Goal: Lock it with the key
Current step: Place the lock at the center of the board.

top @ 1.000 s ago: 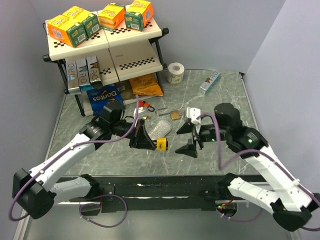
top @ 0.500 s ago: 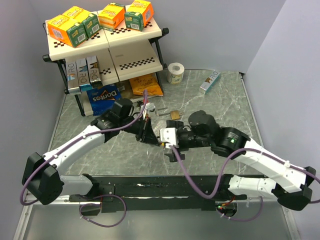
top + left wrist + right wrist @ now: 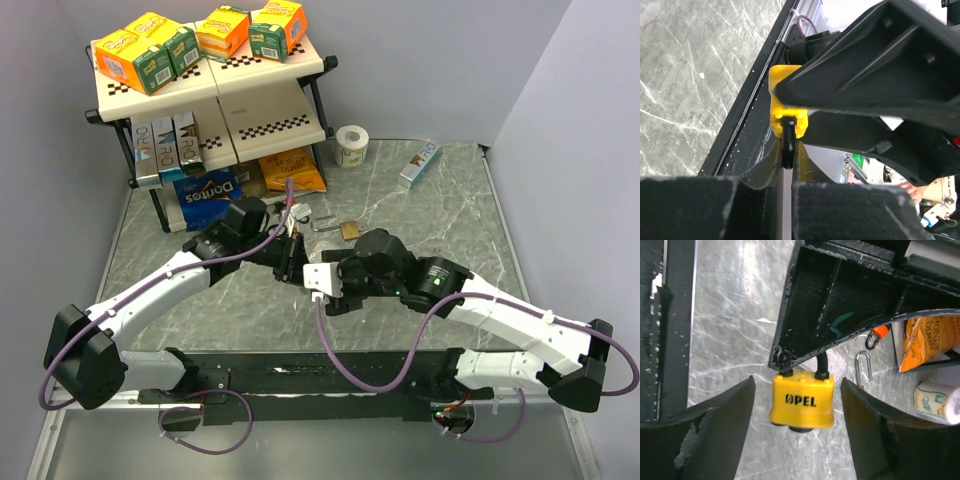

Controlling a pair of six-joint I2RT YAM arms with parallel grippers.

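Where left end effector (image 3: 786,162) grips, yellow padlock (image 3: 802,400)

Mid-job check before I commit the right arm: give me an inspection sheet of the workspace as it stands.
Surface: grey marbled tabletop, no spills seen.
Job's things: yellow OPEL padlock hanging by its black shackle; key not made out in any view.
Clutter: brass padlock, blue Doritos bag, orange crisp bag, white roll, small teal-and-white carton.
Grippers: left gripper shut on the shackle; right gripper open, fingers either side of the padlock, not touching.
Cables: purple cables loop along both arms; no snag seen.
Surroundings: two-tier shelf rack holding cartons; grey walls.
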